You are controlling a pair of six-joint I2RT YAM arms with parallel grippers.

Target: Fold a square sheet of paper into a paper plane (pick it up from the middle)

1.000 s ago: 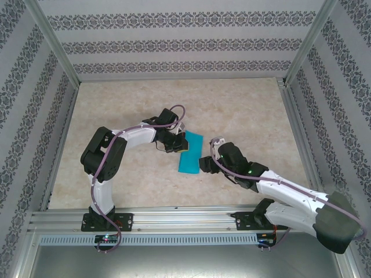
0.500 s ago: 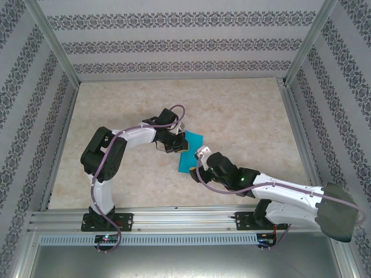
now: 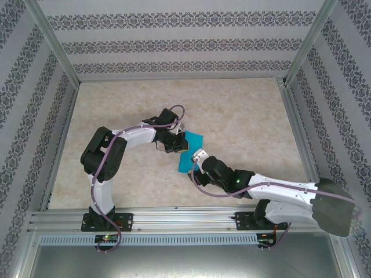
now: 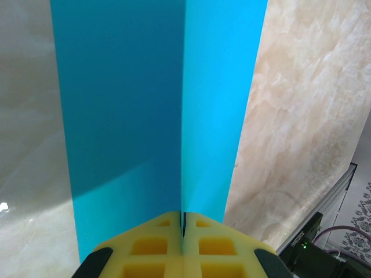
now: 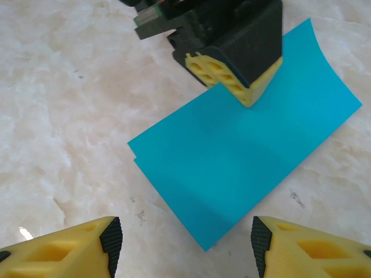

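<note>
The folded blue paper (image 5: pixel 243 150) looks thin, light and bendy. The left fingers (image 4: pixel 151 249) pinch one edge tight. The right fingers (image 5: pixel 81 246) are spread wide, near the loose end to grab.

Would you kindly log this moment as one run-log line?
sheet of paper: folded double | left tool: shut on its edge | right tool: open, near its corner, not touching
</note>
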